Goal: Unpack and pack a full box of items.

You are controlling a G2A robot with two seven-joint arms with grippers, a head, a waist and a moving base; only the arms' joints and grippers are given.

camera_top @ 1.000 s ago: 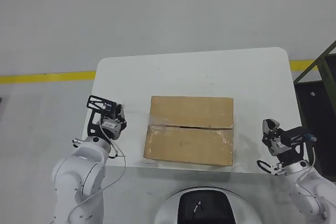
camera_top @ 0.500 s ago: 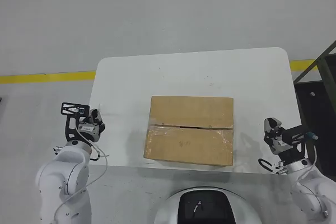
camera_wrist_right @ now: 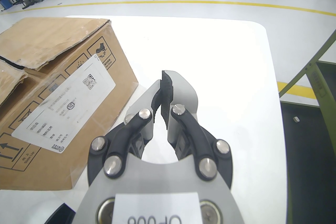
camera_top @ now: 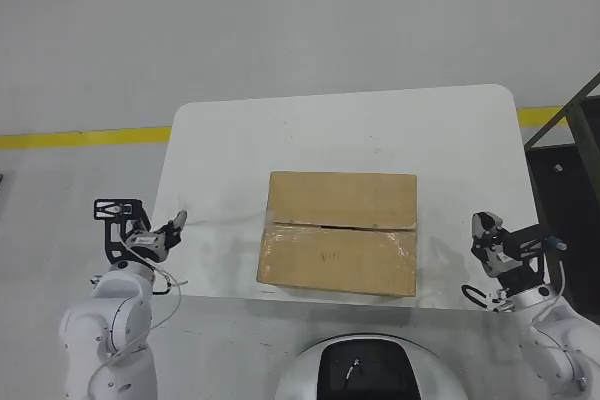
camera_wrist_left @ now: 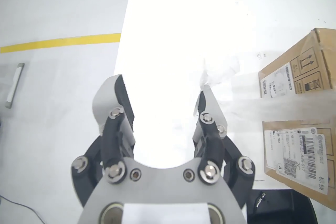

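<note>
Left tool (camera_wrist_left: 161, 83) wide, tape (camera_wrist_left: 223, 72) on one fingertip (camera_wrist_left: 207, 95); right tool (camera_wrist_right: 164, 83) tight, empty.

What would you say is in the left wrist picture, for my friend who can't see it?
The left end effector hangs open over the white table. A strip of what looks like clear tape runs from one fingertip to the brown cardboard box beside it.
</note>
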